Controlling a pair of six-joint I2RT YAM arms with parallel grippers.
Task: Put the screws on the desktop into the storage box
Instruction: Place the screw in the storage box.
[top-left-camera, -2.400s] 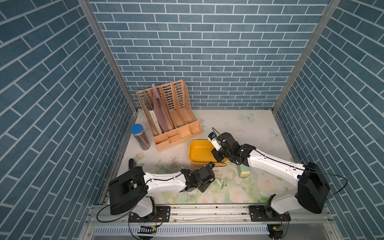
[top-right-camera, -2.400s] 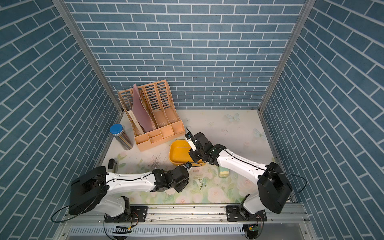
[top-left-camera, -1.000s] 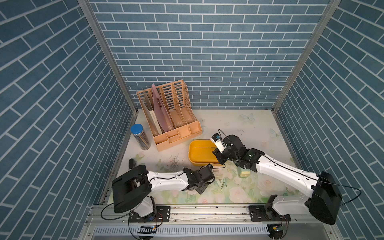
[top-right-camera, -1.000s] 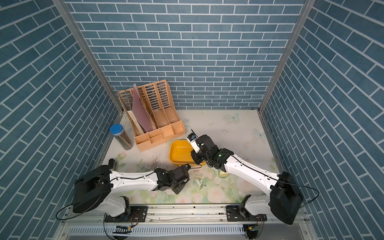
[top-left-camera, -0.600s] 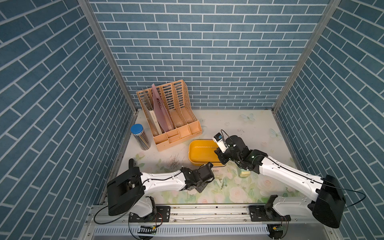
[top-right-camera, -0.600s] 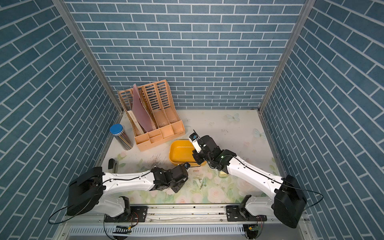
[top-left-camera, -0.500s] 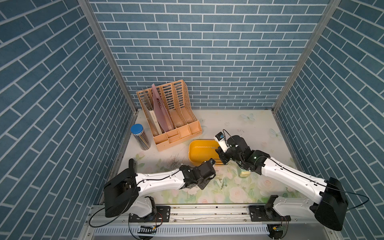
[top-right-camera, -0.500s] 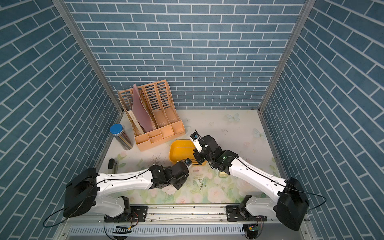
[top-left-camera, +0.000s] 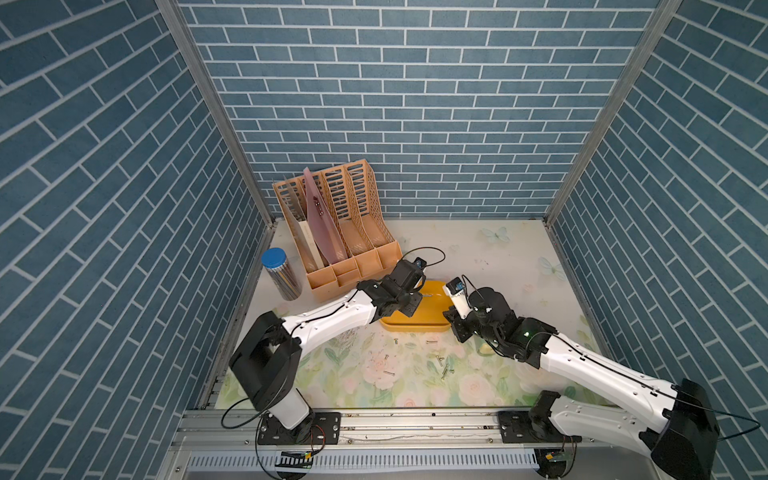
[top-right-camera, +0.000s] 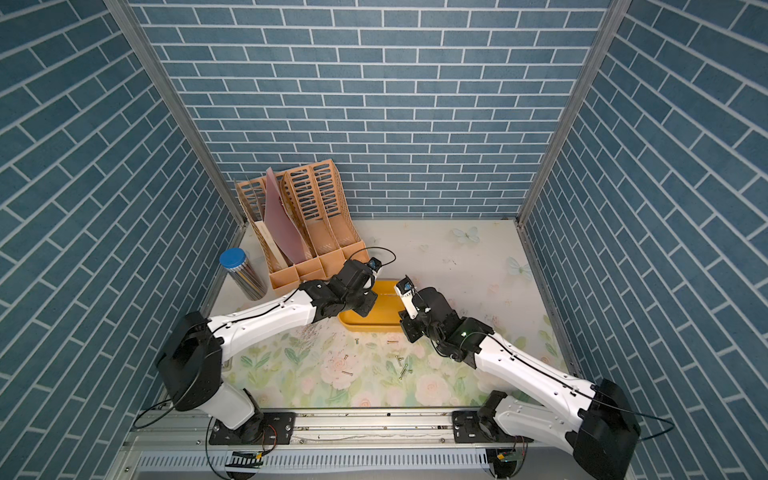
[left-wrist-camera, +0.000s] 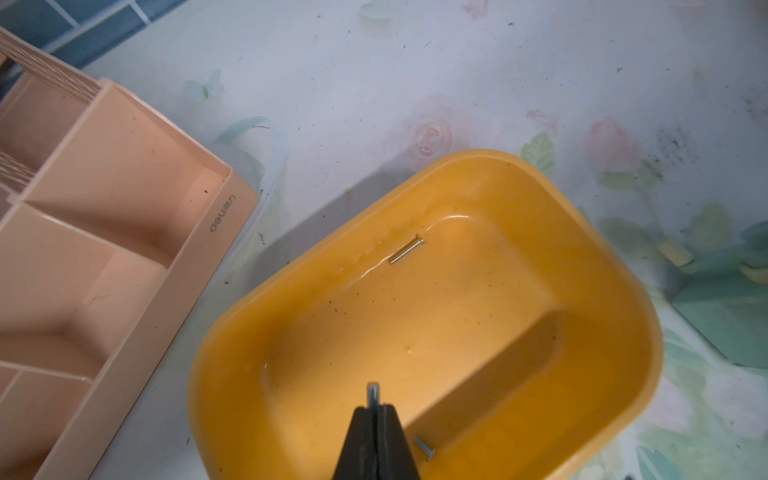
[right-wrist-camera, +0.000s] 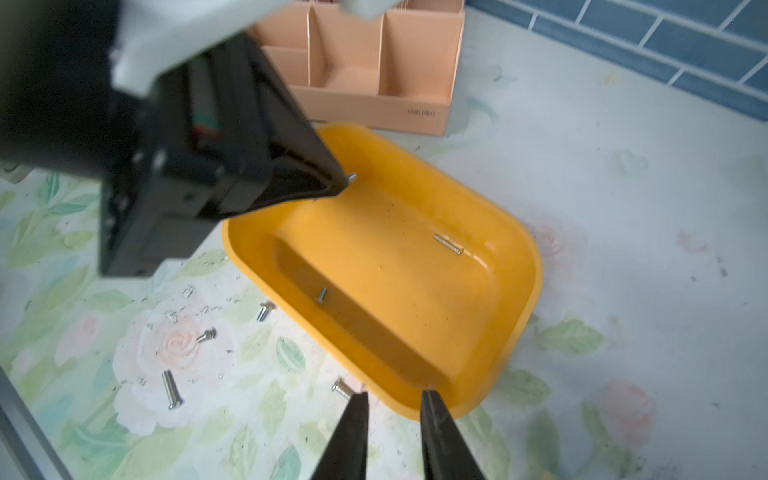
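Observation:
The yellow-orange storage box sits mid-desktop, in both top views. My left gripper hangs over its left end, shut on one screw whose tip pokes out past the fingertips. Two screws lie inside the box. Several screws are scattered on the floral desktop in front of it. My right gripper sits at the box's near right corner. Its jaws hang part open well above the rim, with nothing between the tips.
A peach slotted file organizer stands just behind and left of the box. A blue-lidded cylinder is by the left wall. A small pale green case peeks out under my right arm. Brick walls close three sides.
My left gripper has lifted from the desktop in front of the box and swung over the box's left end with a screw. My right gripper stayed at the box corner.

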